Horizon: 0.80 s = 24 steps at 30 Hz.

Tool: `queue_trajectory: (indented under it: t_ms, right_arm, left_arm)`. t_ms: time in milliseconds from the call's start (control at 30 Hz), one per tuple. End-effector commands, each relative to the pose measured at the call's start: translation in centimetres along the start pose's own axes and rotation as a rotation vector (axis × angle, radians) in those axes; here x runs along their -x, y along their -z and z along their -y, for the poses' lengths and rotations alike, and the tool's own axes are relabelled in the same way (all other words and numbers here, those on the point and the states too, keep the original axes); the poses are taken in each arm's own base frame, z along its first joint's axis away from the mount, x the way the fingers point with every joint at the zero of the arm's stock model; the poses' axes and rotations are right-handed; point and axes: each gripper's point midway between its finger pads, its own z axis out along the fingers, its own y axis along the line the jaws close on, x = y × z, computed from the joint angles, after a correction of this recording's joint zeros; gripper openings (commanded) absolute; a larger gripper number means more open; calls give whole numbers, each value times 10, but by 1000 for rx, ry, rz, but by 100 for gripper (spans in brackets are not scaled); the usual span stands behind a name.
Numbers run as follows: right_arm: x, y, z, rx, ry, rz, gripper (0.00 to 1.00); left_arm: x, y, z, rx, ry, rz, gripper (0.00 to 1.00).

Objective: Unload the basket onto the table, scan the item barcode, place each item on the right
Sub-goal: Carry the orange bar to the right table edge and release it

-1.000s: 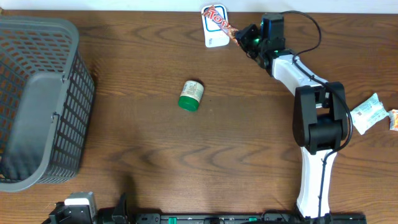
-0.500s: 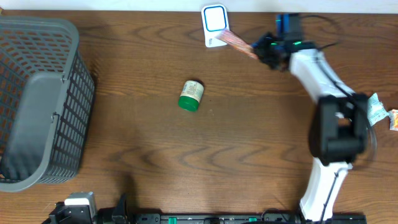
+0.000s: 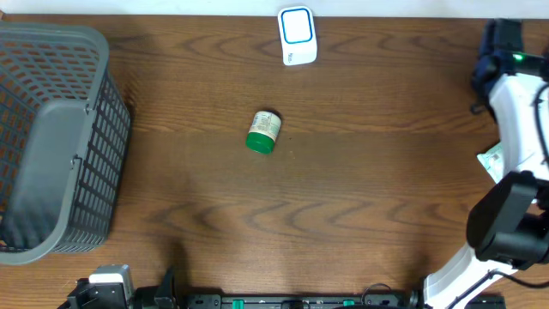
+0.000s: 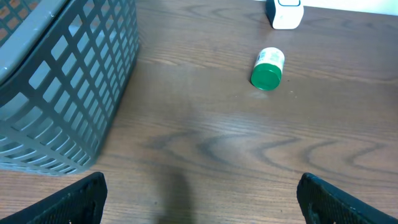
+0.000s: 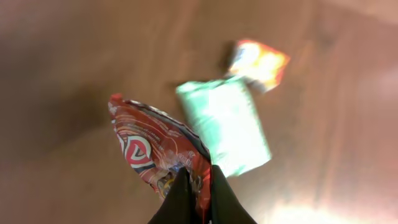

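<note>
Right claw (image 5: 196, 183) clamps the red wrapper (image 5: 155, 149), length toward 10 o'clock — overhead, the scanner (image 3: 298, 34) sits well apart at its 9 o'clock. Left claw (image 4: 202, 196) gapes wide.

You have a table (image 3: 343, 172) of dark, grained wood with a soft sheen, a basket (image 3: 51, 146) of matt grey plastic lattice, a smooth plastic bottle (image 3: 263, 131), and a crinkled, glossy red wrapper (image 5: 155, 152).
</note>
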Motion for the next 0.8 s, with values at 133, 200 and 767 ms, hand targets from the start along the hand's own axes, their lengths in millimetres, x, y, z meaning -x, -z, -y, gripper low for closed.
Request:
queue_trajectory:
  t_ms: [133, 200, 767]
  right_arm:
    - [4, -73, 67, -193, 4, -103, 63]
    - [7, -79, 68, -158, 51, -133, 99]
    - [-105, 178, -152, 1345, 684, -408, 99]
  left_arm:
    - [1, 1, 2, -6, -15, 9, 98]
    - [1, 2, 2, -6, -15, 9, 98]
    - [1, 1, 2, -6, -15, 9, 98]
